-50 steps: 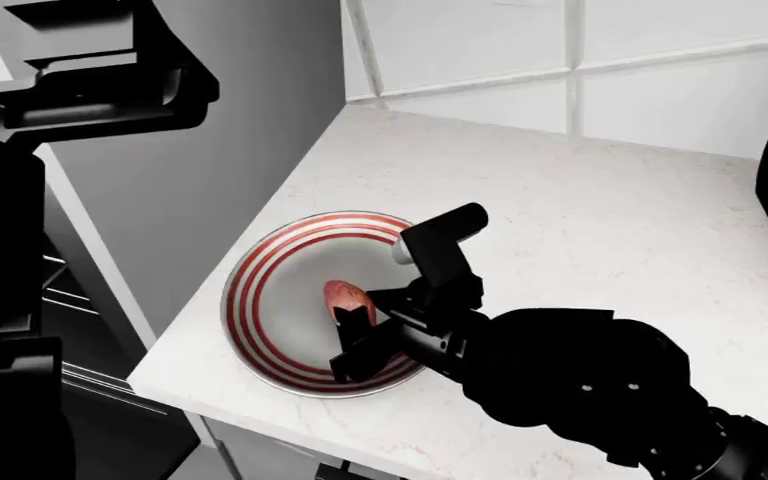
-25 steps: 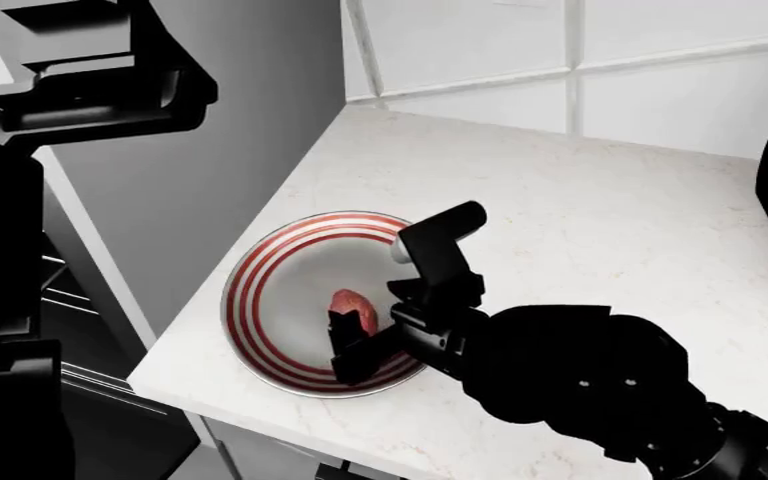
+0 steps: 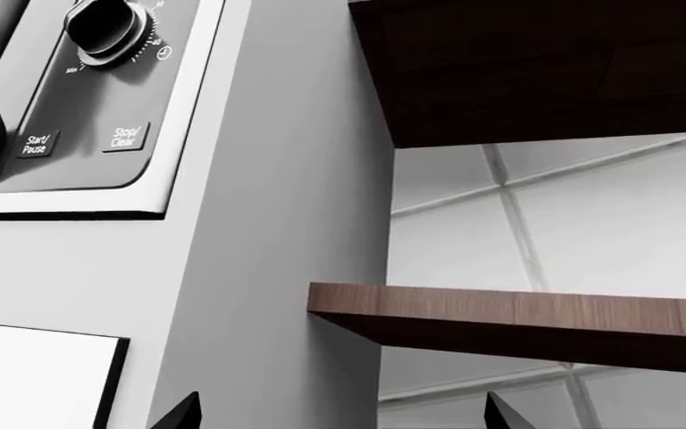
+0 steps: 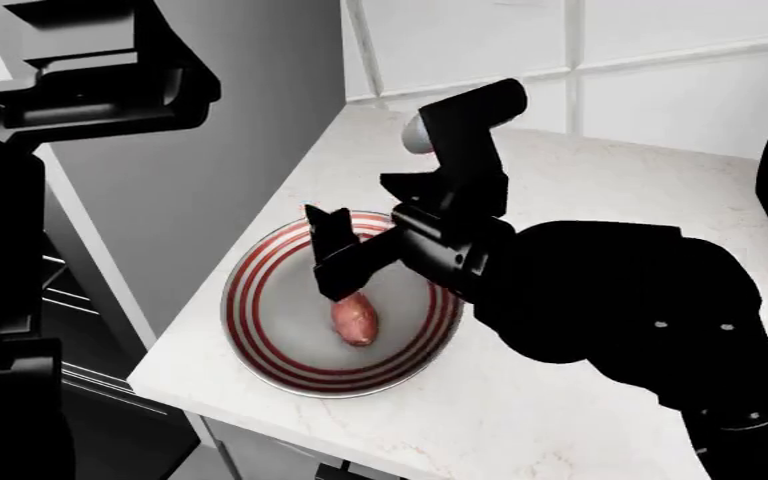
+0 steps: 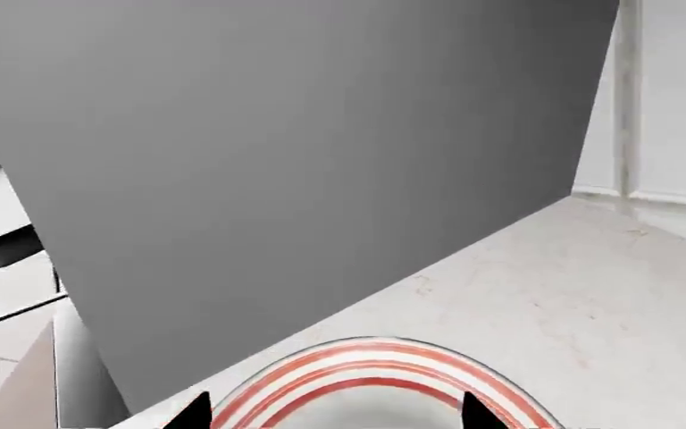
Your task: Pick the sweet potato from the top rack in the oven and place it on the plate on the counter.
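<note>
The sweet potato (image 4: 355,320), small and reddish-pink, lies free on the grey centre of the plate (image 4: 244,300). The plate, rimmed in red and white stripes, rests on the white counter (image 4: 598,200) near its left front corner. My right gripper (image 4: 364,235) hangs open above the plate with nothing between its fingers. In the right wrist view the right gripper (image 5: 335,416) frames the plate rim (image 5: 367,353); the sweet potato is not in that view. My left gripper (image 3: 343,416) is open and empty, raised high. The oven is partly hidden behind my left arm (image 4: 77,70).
A tall grey cabinet side (image 4: 224,150) stands just left of the counter. White tiled wall (image 4: 651,60) backs the counter. The left wrist view shows an appliance control panel (image 3: 93,98) with a knob, and brown wooden shelves (image 3: 522,317).
My right gripper has let go of the sweet potato and risen up and back from the plate. The sweet potato now lies free on the plate. The left arm is unmoved.
</note>
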You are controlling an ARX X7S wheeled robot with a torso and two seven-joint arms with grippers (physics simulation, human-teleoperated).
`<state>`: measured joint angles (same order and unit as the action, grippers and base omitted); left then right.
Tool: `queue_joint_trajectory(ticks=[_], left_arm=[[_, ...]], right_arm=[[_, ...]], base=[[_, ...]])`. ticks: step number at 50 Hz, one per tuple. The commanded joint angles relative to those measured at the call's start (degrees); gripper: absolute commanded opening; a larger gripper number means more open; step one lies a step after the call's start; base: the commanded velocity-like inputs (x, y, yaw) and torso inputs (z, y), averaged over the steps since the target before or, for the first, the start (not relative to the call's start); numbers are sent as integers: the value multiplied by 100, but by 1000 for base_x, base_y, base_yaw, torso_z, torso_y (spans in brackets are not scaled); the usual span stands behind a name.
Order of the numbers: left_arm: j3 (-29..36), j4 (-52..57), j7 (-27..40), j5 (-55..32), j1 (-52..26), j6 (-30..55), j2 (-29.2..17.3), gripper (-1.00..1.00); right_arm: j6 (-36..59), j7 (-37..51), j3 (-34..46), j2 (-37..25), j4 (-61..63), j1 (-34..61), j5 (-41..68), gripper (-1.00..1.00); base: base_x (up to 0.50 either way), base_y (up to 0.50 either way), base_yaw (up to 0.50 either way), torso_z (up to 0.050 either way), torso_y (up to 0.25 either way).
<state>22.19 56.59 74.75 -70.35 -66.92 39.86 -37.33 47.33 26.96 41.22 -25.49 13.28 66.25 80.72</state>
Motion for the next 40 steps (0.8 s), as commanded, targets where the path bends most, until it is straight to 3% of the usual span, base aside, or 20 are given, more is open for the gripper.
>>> queue_joint_trajectory(ticks=[1, 22, 40], left_arm=[[37, -3, 12, -4, -17, -5, -1, 100], [28, -25, -36, 59, -4, -64, -84, 100], [-154, -55, -32, -188, -341, 27, -472, 100]], right_arm=[[34, 300, -546, -63, 356, 992, 326, 100], [234, 1357, -1304, -757, 1524, 2230, 984, 100], [177, 2476, -1943, -2035, 2622, 2011, 1759, 100]], base=[[0, 0, 0, 0, 0], [0, 0, 0, 0, 0], [0, 0, 0, 0, 0]])
